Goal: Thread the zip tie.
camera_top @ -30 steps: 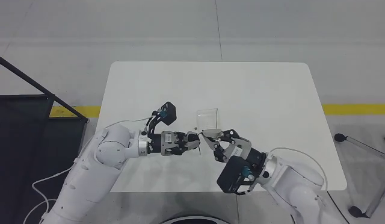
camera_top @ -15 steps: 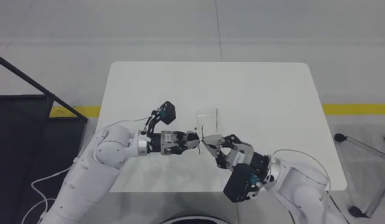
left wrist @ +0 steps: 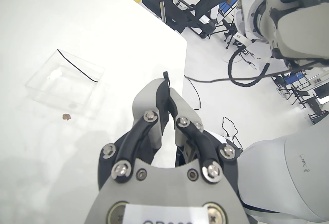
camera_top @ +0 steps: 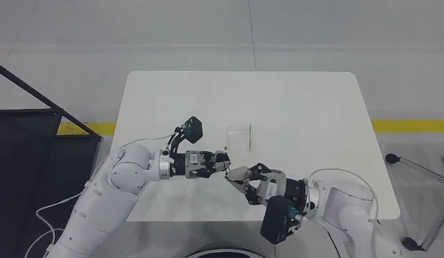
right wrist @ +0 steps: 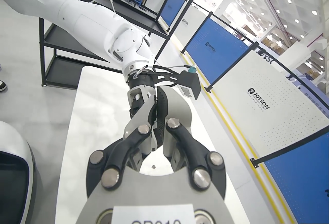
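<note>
Left end effector [left wrist: 166, 88] is clamped on the zip tie [left wrist: 166, 75]; right end effector [right wrist: 157, 97], fingers together, sits just beside it. Slight misalignment could make the tail miss its head.

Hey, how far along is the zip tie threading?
Done: the left end effector holds a zip tie, tip poking out past it. In hand: the right end effector, shut too, sits close to it. Left: no loop shows, so threading looks undone.
</note>
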Robot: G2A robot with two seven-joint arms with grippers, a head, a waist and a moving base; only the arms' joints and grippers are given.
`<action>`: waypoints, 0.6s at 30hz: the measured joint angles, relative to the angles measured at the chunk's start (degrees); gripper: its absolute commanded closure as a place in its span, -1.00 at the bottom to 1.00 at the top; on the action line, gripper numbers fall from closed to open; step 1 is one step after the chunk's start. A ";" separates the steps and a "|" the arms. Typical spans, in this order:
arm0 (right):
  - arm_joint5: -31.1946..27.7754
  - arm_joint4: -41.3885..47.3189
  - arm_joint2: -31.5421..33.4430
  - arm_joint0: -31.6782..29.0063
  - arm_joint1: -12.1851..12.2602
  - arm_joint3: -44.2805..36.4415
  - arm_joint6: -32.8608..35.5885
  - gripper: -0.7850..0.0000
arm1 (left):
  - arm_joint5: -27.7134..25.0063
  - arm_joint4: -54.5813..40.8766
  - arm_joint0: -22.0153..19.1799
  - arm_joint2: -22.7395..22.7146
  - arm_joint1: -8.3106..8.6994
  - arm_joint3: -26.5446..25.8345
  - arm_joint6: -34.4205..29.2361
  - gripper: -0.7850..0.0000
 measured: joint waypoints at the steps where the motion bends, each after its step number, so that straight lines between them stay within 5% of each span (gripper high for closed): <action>1: -0.85 0.44 0.09 0.35 0.05 0.15 -0.15 1.00 | 0.00 0.00 0.00 0.00 0.00 0.00 0.00 1.00; 18: -2.47 3.69 -0.05 2.71 0.30 2.46 1.45 1.00 | 0.00 0.00 0.00 0.00 0.00 0.00 0.00 1.00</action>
